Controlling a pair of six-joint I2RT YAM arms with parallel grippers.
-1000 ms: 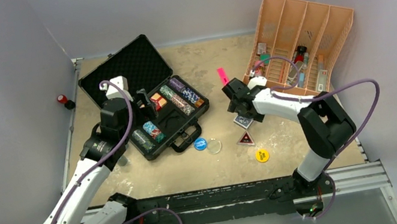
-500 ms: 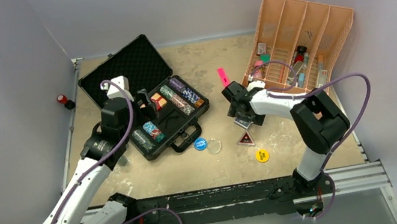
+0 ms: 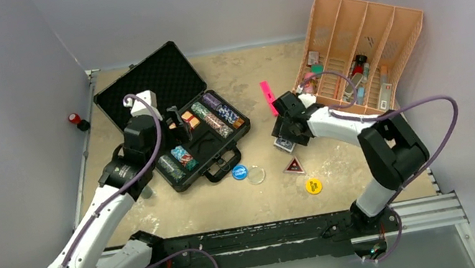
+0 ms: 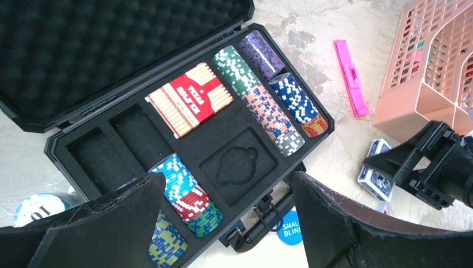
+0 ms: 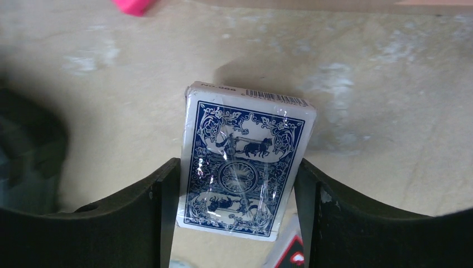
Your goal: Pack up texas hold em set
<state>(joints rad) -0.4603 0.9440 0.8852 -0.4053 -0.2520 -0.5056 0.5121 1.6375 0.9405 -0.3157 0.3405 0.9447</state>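
Observation:
The black case (image 3: 161, 88) lies open at the left, its foam lid (image 4: 111, 44) back. It holds a red card deck (image 4: 189, 99) and several multicoloured chip stacks (image 4: 268, 111), also seen in the top view (image 3: 217, 117). My left gripper (image 4: 226, 178) is open and empty, hovering over the case's back part, by the red deck. My right gripper (image 3: 283, 135) is shut on the blue card deck (image 5: 245, 162), its fingers on both long sides, the deck tilted just above the table. A blue disc (image 3: 239, 172), a clear disc (image 3: 256, 174) and a yellow disc (image 3: 313, 185) lie on the table.
A red and black triangular token (image 3: 292, 165) lies just in front of the held deck. A pink marker (image 3: 267, 91) lies behind my right gripper. The orange divided tray (image 3: 363, 33) leans at the back right. A white chip (image 4: 33, 204) sits left of the case.
My right gripper has closed round the blue deck and shifted it a little left, off the table. My left gripper has barely moved.

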